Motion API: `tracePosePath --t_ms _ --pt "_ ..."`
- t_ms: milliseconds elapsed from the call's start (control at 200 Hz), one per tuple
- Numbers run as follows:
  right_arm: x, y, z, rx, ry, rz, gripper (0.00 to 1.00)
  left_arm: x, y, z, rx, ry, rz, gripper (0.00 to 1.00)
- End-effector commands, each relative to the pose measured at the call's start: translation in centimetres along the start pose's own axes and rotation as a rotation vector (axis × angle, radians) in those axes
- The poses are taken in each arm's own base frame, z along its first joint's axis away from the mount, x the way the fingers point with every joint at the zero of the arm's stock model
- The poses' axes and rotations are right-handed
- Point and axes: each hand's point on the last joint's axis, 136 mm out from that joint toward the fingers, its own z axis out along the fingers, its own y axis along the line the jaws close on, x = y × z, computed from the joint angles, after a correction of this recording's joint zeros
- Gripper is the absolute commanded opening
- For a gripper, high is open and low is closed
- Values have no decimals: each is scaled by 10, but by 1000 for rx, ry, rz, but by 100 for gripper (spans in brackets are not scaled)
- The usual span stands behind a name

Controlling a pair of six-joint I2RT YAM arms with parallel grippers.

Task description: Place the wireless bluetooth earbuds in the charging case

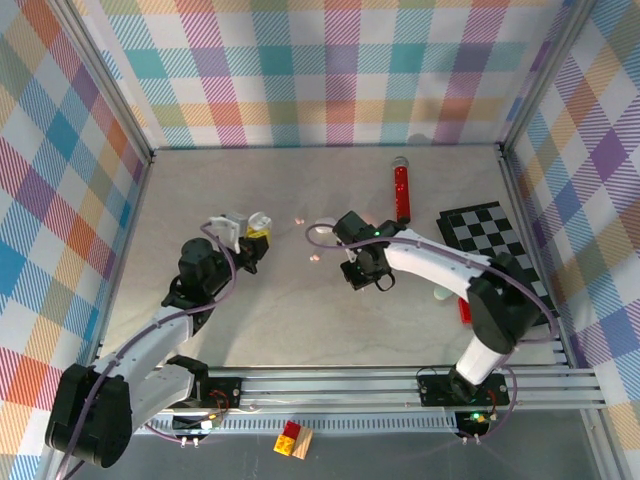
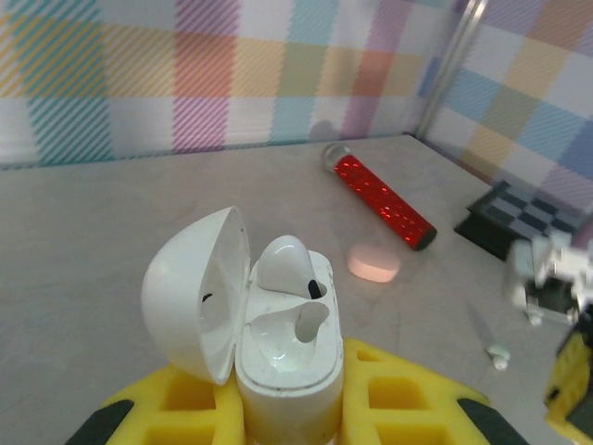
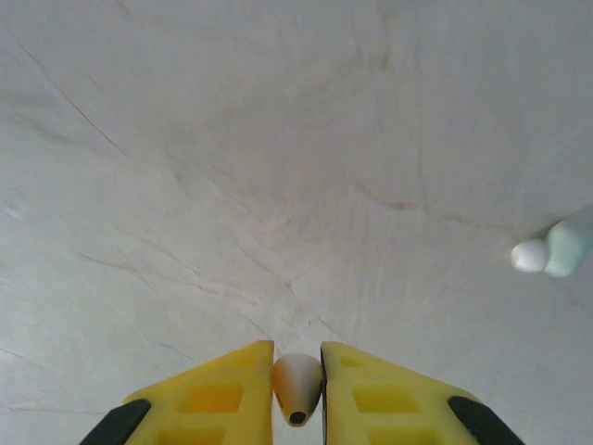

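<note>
In the left gripper [image 2: 287, 408] sits the charging case [image 2: 285, 366], pinched at its base, lid swung open. One earbud [image 2: 283, 264] fills its far well. Right of the case, the right gripper [image 3: 296, 360] has a second earbud [image 3: 296, 389] between its fingers. A red cylinder [image 2: 384, 202] lies beyond the case.

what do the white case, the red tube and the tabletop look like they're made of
Charging case: glossy hard plastic, judging by soft highlights on its lid. Red tube: sparkling glitter finish, silvery cap; metal or plastic unclear. Tabletop: matte pale surface with faint veins, stone or laminate.
</note>
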Motion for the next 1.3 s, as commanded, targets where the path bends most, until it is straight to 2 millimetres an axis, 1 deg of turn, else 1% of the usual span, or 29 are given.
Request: tracePosePath --t_ms 0,55,140,290,465,565,680,880,1035,1295 --pt "-36 4 -25 -41 -211 0 16 -14 -21 8 45 -51 158 11" --pt "-44 6 -39 -68 -279 3 15 -12 -32 12 77 -42 200 11" --pt "-55 9 -59 -108 -375 3 14 -3 -49 20 123 -19 254 11" --pt "-65 15 -94 -199 -502 11 15 9 -72 35 166 12 318 11" --pt "-67 25 -119 -295 -596 13 14 24 -100 51 228 54 395 11" --pt "-68 29 -131 -342 -636 17 14 29 -113 58 256 65 428 11" --pt "-67 32 -138 -372 -659 17 14 30 -126 64 295 66 438 11" --pt "-68 29 -137 -383 -676 36 13 28 -142 69 345 53 443 11" --pt "-70 32 -138 -408 -683 40 14 28 -149 68 371 53 443 11" --pt "-71 33 -137 -417 -689 42 13 31 -153 67 387 62 443 11"
